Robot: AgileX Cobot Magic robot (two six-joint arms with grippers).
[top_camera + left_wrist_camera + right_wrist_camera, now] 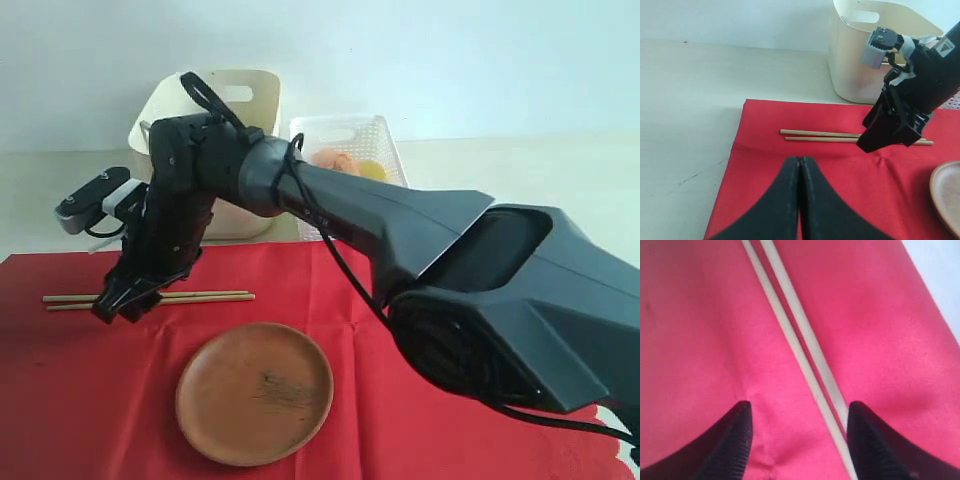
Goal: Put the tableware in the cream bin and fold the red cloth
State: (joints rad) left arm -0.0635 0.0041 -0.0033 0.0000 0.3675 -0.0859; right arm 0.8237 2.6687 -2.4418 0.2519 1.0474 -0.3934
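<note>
R jaws wide apart, straddling chopsticks on red cloth, no grip, L jaws clenched, empty

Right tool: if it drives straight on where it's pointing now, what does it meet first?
Likely the red cloth: the right tool points down at it, open, straddling the pair of wooden chopsticks, which lie in the gap. Fingertips look nearly on the fabric, though depth is unclear.

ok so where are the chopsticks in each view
Exterior view: chopsticks lie on the red cloth, left side, below the right gripper.
Left wrist view: chopsticks beyond the shut left gripper, crossing the cloth.
Right wrist view: chopsticks running between the open right gripper's fingers.
Shared landmark: the red cloth beneath them in all three.
</note>
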